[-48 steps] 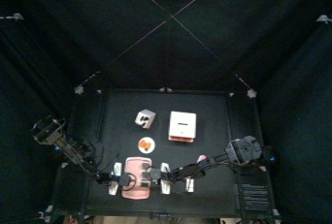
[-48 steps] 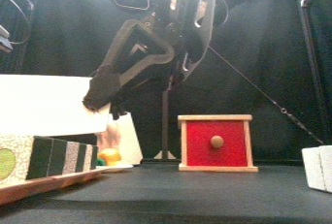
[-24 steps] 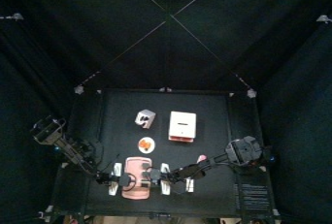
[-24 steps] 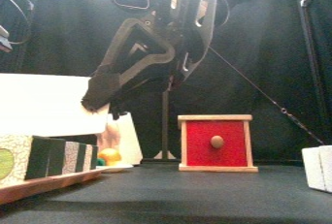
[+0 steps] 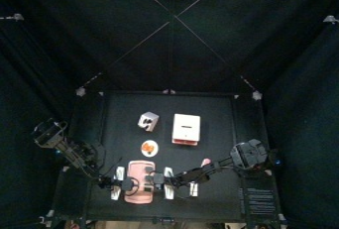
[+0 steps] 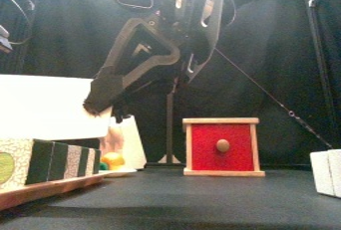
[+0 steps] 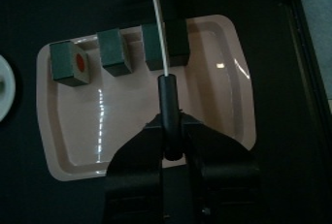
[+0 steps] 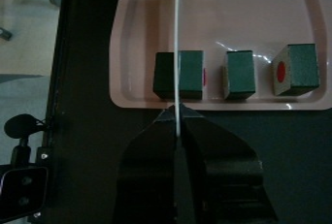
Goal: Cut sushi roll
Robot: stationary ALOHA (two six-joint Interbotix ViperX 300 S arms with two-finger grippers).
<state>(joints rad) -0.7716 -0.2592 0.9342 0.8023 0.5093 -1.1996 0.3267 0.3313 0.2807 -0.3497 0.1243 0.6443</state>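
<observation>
Black curtained pen, small black table: the sushi roll lies in three cut pieces in a row on a pink tray at the table's front edge, below both arms. A knife runs across the end piece of the row; its black handle is clamped between the jaws of the left gripper, and the jaws of the right gripper are pressed together on the thin blade at its far end. Behind the tray stand a small plate and a red box with a knob.
</observation>
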